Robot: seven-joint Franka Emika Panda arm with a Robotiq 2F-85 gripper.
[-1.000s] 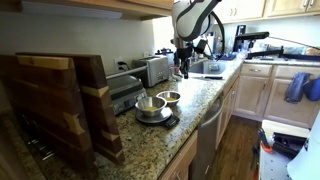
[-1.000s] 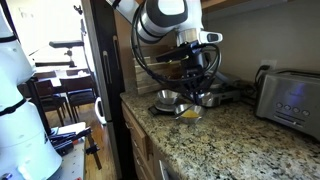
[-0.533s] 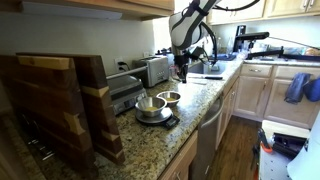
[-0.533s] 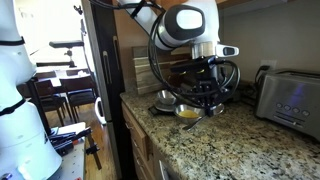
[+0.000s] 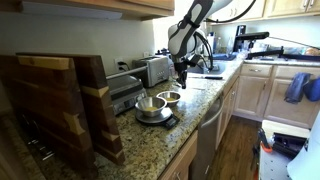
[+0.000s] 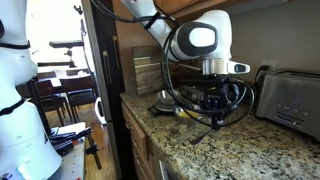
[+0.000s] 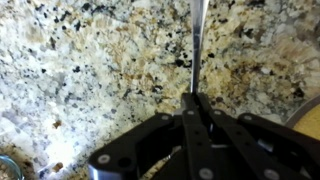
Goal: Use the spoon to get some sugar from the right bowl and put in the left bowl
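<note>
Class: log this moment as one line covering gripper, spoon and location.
gripper: jaws shut on spoon | spoon: handle sticks out past jaws | location: over granite counter

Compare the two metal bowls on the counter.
The left bowl looks slightly wider than the right bowl. The left bowl's inside is yellowish-tan; the right bowl's is yellowish too. The left bowl sits nearer the wooden boards, the right bowl nearer the toaster. Both are round, shiny, upright.

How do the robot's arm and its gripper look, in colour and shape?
The arm is white with rounded segments and a dark grey round joint cap. Black cables loop beside it. The gripper is black and angular.
</note>
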